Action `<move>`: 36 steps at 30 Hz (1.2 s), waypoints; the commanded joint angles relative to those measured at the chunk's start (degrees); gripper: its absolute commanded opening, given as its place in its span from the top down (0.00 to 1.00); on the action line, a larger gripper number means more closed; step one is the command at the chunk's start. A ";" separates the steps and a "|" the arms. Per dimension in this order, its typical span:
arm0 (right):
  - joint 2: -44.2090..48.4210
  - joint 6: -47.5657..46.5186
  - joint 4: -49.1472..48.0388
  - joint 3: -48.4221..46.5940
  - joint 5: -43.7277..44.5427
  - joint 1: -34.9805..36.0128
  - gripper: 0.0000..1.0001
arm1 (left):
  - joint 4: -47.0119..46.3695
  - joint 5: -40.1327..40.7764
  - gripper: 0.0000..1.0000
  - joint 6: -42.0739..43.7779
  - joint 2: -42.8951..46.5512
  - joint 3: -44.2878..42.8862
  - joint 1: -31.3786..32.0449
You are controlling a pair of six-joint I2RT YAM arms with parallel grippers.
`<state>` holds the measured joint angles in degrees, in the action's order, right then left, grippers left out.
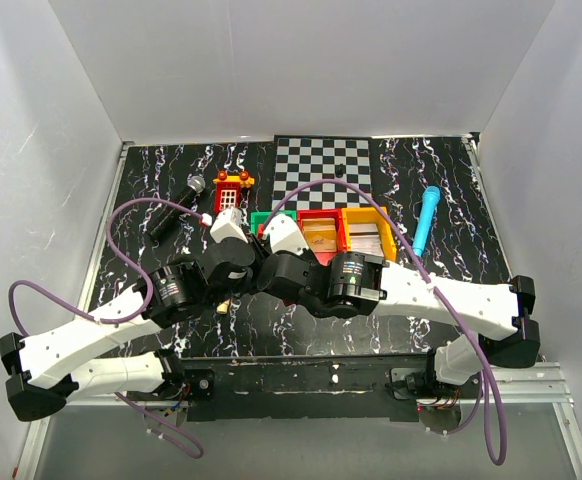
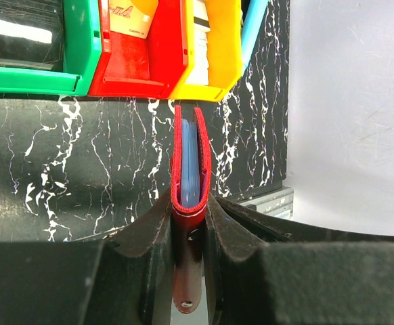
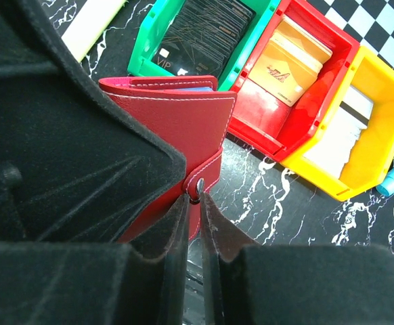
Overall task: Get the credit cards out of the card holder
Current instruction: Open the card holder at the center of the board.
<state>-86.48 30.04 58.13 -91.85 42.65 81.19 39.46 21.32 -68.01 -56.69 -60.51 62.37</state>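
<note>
Two claws (image 2: 190,203) (image 3: 195,198), one card holder (image 3: 177,118); beyond the claws three bins (image 3: 139,51) (image 3: 261,132) (image 3: 319,177), three piles of cards (image 3: 200,30) (image 3: 288,64) (image 3: 336,135), one checkerboard (image 1: 323,160), one microphone (image 1: 179,205), one thick blue stick (image 1: 426,218), one toy house (image 1: 231,190).

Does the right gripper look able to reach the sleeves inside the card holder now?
Probably not yet. The card holder is folded shut in the left gripper, and the right gripper pinches its tab, so the sleeves are closed in.

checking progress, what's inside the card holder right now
Only the edges of pale blue sleeves show inside the nearly shut card holder; what they hold is hidden.
</note>
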 commanded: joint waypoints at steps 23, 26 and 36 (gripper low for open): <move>3.77 1.16 -1.09 1.50 1.99 -0.68 0.99 | -2.29 0.12 1.00 0.77 2.81 -0.92 0.30; 4.47 1.34 -1.35 1.85 1.99 -0.77 0.99 | -1.50 0.82 1.00 0.68 2.81 -0.84 0.30; 4.91 1.51 -1.26 1.94 1.99 -1.03 0.99 | 0.70 2.41 1.00 0.68 2.90 -1.01 0.30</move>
<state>-83.35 31.29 56.36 -90.19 42.02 81.01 38.59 21.76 -67.33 -56.03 -60.49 62.39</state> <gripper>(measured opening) 0.022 0.163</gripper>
